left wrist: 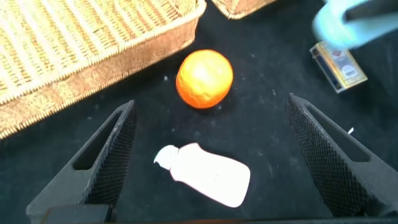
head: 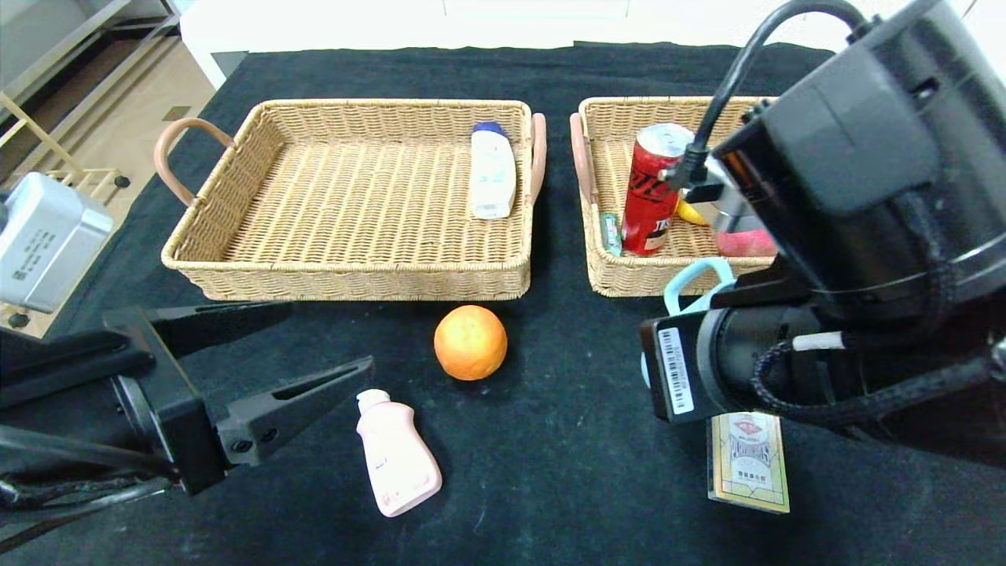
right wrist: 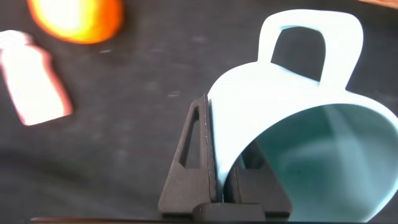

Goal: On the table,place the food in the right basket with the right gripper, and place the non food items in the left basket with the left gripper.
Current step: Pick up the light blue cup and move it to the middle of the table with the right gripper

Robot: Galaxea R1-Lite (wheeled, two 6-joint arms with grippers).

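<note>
Two wicker baskets sitting side by side at the far side of a black-covered desk (head: 550, 472). Left basket (head: 354, 279) holding a white bottle with a blue cap (head: 492, 169), lying against the right wall. Right basket (head: 629, 279) holding an upright red can (head: 654, 189), a small green packet (head: 610, 233), a yellow item (head: 692, 213) and a pink item (head: 747, 242), both partly hidden by the right arm. Orange (head: 470, 342) resting on the cloth just in front of the left basket. Pink bottle (head: 395, 454) lying on its side nearer the robot, cap toward the left basket. Card box (head: 748, 460) lying flat on the cloth below the right arm. Left hand (left wrist: 211, 162) hovering over the pink bottle with fingers (left wrist: 106, 158) spread wide, gripping nothing. Right hand (right wrist: 225, 180) closed on the wall of a light blue cup (right wrist: 298, 124), holding it clear of the cloth in front of the right basket, handle pointing away from the fingers.
</note>
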